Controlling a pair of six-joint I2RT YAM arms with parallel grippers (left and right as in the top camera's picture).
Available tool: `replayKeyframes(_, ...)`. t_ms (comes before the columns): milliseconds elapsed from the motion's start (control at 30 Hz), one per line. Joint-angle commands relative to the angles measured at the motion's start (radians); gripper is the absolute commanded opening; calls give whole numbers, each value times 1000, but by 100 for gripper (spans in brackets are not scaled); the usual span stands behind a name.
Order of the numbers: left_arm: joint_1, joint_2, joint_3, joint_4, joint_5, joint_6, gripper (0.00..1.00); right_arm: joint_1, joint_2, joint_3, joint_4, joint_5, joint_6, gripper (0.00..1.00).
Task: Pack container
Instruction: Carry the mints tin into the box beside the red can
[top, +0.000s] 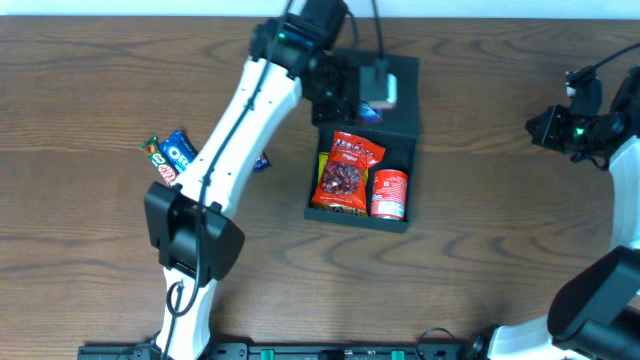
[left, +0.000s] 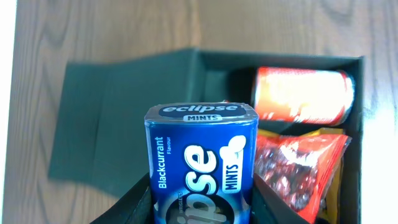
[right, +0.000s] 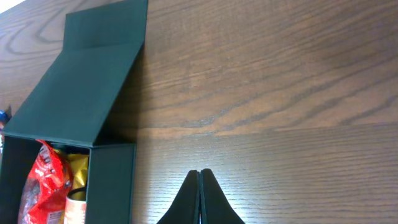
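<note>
The dark green container (top: 396, 136) lies open at the table's middle, flap lid at the far side. Inside are a red snack bag (top: 346, 172) over a yellow pack and a red can (top: 389, 193). My left gripper (top: 372, 92) is shut on a blue Eclipse mints tin (left: 200, 163) and holds it above the flap lid, beside the box's far end. The box (left: 354, 112), can (left: 302, 94) and red bag (left: 298, 168) show in the left wrist view. My right gripper (right: 199, 177) is shut and empty, far right of the container (right: 112, 180).
An Oreo pack (top: 181, 152) and a red-and-green pack lie left of the left arm. A small blue wrapper (top: 262, 161) lies by the arm. The right arm (top: 575, 125) rests at the far right edge.
</note>
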Motion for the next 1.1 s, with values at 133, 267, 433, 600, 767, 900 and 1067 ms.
replayKeyframes(133,-70,59,0,23,15,122,6,5,2,13,-10,-5,-41,2)
replayKeyframes(267,-109,117,0,92,15,121,6,4,2,13,-16,-5,-61,2)
replayKeyframes(433,-160,172,0,113,-5,79,6,4,2,13,-19,-5,-74,2)
replayKeyframes(600,-175,191,-1,140,-30,76,6,4,2,13,-16,-5,-74,2)
replayKeyframes(767,-175,206,-2,163,-31,68,6,4,2,13,-17,-5,-74,1)
replayKeyframes(900,-172,232,-5,182,-28,45,6,4,2,13,-23,-5,-74,2)
replayKeyframes(1067,-170,264,-5,213,29,-8,6,4,2,13,-27,-5,-74,2)
